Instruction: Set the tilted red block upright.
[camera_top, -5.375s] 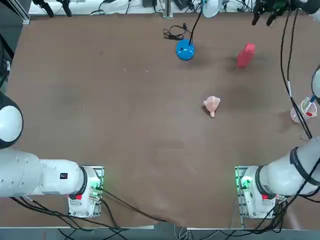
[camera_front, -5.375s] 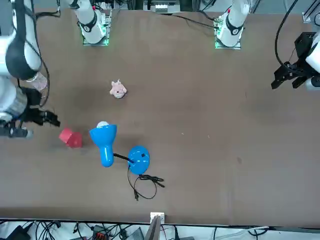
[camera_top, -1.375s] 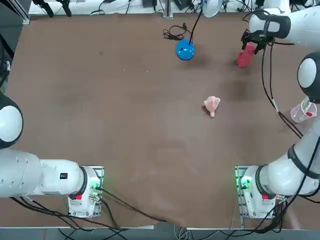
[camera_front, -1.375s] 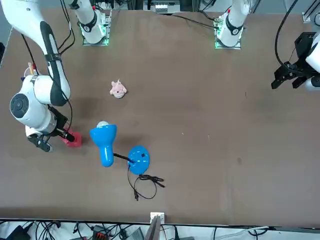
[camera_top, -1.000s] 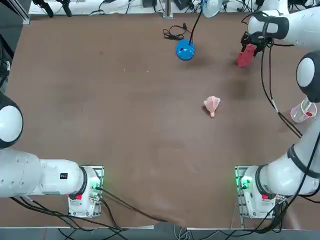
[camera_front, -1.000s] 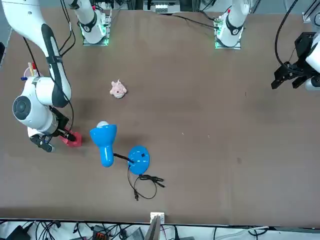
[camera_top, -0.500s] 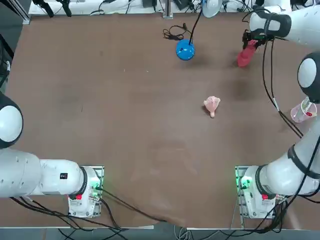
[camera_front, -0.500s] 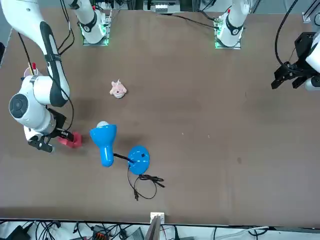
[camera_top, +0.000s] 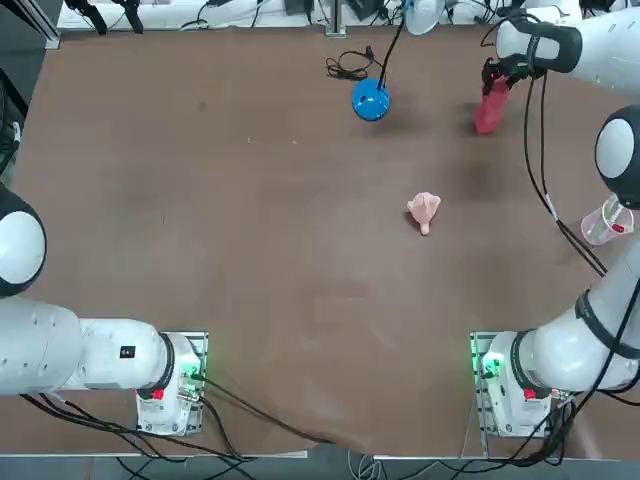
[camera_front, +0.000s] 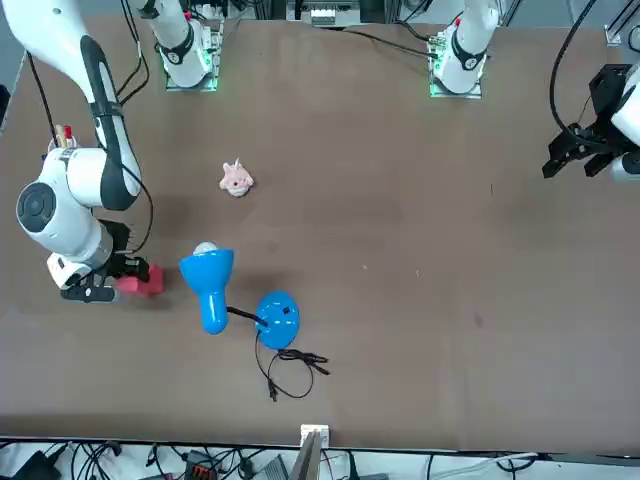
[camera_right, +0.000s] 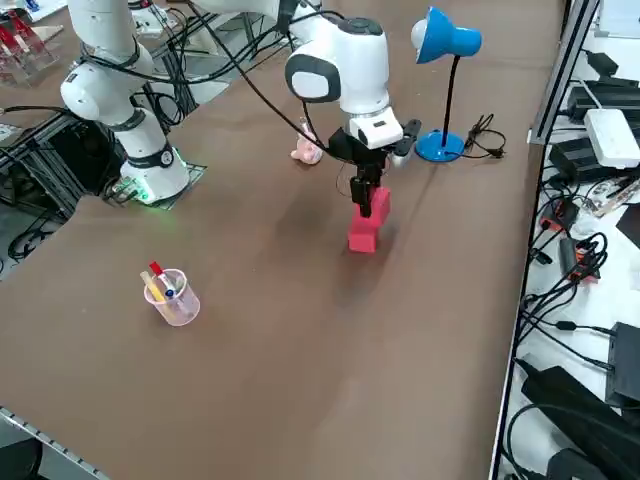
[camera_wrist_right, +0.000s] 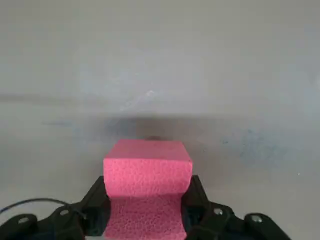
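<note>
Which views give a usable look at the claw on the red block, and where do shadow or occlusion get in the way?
Right wrist view: red block fills the foreground between the right claw fingers, a soft shadow band on the table behind it. Right side view: block partly hidden by the claw fingers, with a faint shadow. Front view: the arm hides part of the block.

- Overhead camera looks straight down; the front camera faces back across the table (camera_front: 420, 200).
- Side camera looks down diagonally.
- Wrist camera sits closest.
- All share the red block (camera_top: 489, 108).
</note>
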